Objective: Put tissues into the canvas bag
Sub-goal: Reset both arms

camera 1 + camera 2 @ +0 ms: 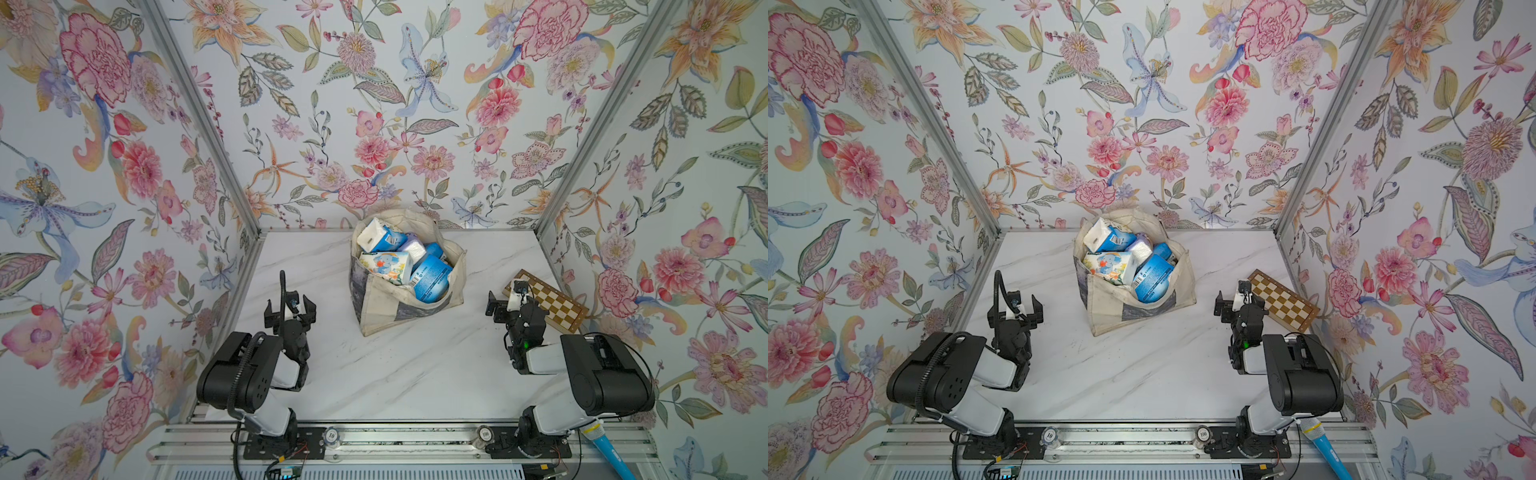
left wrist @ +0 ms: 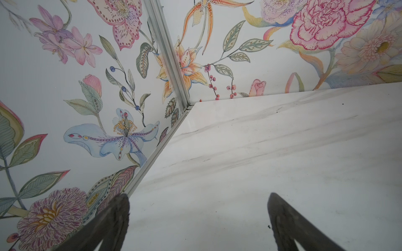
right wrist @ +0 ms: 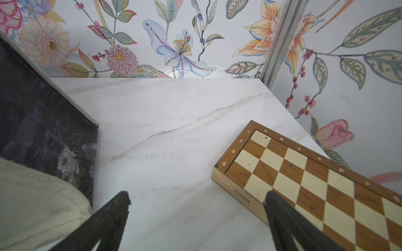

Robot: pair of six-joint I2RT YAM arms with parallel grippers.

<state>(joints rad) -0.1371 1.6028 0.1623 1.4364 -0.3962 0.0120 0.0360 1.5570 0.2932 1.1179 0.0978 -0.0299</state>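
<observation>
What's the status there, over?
Left claw open, empty. Right claw open, empty, by chessboard. Tissues piled in bag. Nothing blocking.

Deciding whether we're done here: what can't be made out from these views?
Blue-and-white plastic-wrapped tissue packs: both top views show only the top layer; any beneath are hidden by it and the walls of the cream canvas tote bag.
Brown-and-cream wooden chessboard: partly behind the black right gripper in both top views; cut off by the right wrist view's edge.
Pack lettering: too small.
</observation>
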